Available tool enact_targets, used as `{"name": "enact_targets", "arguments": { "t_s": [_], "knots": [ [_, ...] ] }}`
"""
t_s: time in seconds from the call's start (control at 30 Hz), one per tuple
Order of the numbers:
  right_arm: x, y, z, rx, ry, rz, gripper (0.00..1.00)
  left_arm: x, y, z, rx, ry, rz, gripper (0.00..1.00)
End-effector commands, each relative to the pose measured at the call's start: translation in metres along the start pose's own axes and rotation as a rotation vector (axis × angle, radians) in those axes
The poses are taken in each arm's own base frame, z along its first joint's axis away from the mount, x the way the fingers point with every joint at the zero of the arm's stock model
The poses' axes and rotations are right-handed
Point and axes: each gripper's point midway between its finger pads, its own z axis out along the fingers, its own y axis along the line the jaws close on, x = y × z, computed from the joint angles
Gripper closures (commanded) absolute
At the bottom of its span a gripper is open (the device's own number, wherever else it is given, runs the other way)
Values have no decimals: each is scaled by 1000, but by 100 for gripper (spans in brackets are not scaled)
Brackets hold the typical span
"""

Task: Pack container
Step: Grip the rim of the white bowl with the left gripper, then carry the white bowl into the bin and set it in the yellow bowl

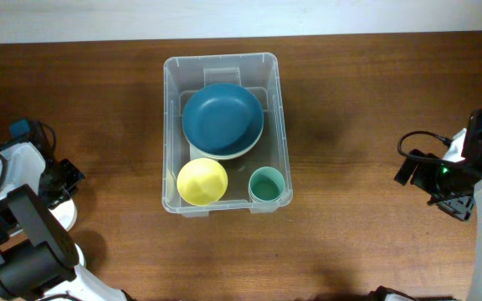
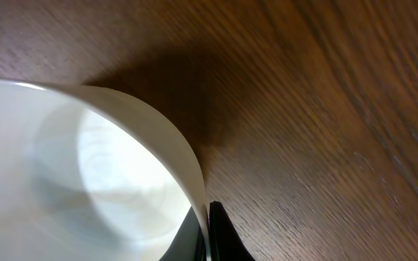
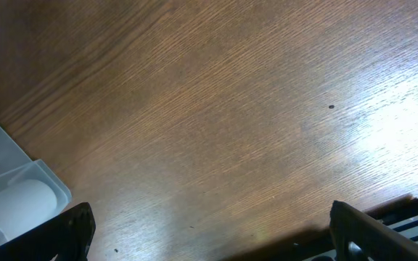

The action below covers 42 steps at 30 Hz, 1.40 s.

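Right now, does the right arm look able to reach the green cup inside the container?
Probably yes. The green cup stands in the container's corner nearest that arm, nothing covers it, the table between is bare, and the right tool is open and empty.

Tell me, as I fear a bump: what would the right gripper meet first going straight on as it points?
Most likely the bare table: the right gripper is open, with only wood ahead. The container sits off to the side of that line.
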Motion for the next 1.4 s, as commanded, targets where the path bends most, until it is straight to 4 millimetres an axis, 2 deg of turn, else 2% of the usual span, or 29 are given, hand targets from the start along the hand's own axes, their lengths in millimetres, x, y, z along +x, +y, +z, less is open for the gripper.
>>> {"name": "enact_targets", "arguments": {
  "t_s": [0.0,0.1,0.2,0.3,0.43,0.53,0.6,0.77,0.87,0.93,1.13,1.37],
  "knots": [
    [0,-3,0,11,-1,-5,1,-8,-28,-19,109,-18,69,99],
    [1,-3,0,12,3,-5,1,-13,-43,-51,135,-71,118,99],
    [1,-3,0,12,4,-5,1,-13,-65,-95,179,-165,180,99],
    [1,-3,0,12,4,-5,1,0,-92,-144,232,-266,279,99],
    [1,-3,0,12,4,-5,1,44,-130,-199,307,-350,435,99],
    [1,-3,0,12,4,-5,1,87,-157,-222,358,-375,574,99],
    [1,-3,0,12,4,-5,1,121,-176,-230,382,-367,670,99],
    [1,-3,0,11,2,-5,1,185,-211,-231,410,-335,868,99],
    [0,-3,0,11,0,-5,1,210,-225,-221,383,-315,949,99],
    [0,-3,0,11,0,-5,1,222,-229,-209,358,-269,940,100],
    [0,-3,0,11,0,-5,1,245,-241,-170,310,-125,970,99],
    [0,-3,0,10,-3,-5,1,249,-247,-141,251,-54,979,99]
  ]
}}
